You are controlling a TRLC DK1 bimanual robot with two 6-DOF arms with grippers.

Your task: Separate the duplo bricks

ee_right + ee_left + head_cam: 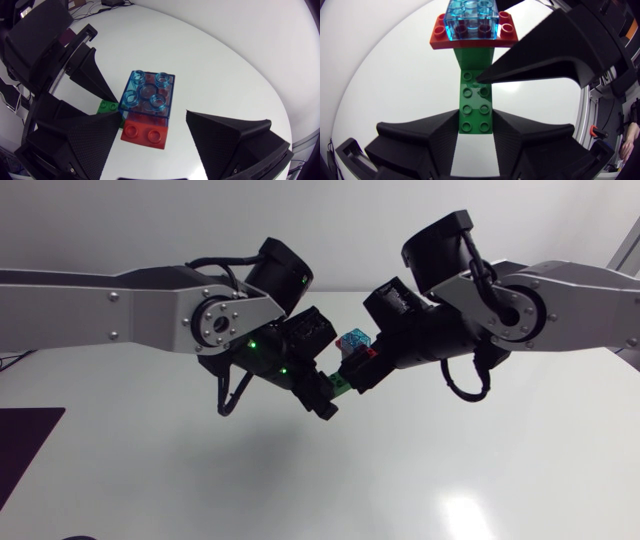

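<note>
Four bricks are still joined in one stack, so as far as the views show, none of the separating is done yet. In the head view the stack hangs in mid-air above the white table, just past centre toward 12 o'clock. The left arm reaches in from 9 o'clock and the right arm from 3 o'clock.

The left gripper is clamped on the long green brick, with a finger pressed against each long side near the brick's near end. At the far end of the green brick sits another green brick, then the red brick, and the clear blue brick is studded onto the red one.

The right gripper stands spread around the red and blue pair. One finger lies close against the red brick's edge, while the other is plainly apart from it, so it has no hold. In the left wrist view, one right finger has its tip against the studs of the green brick.

The task looks barely begun. The likely next step is for the right gripper to close on the red or blue brick and pull it away while the left braces the green one. After that two more joints would be left to break. The narrow grip on the green brick could slip under a hard pull.
</note>
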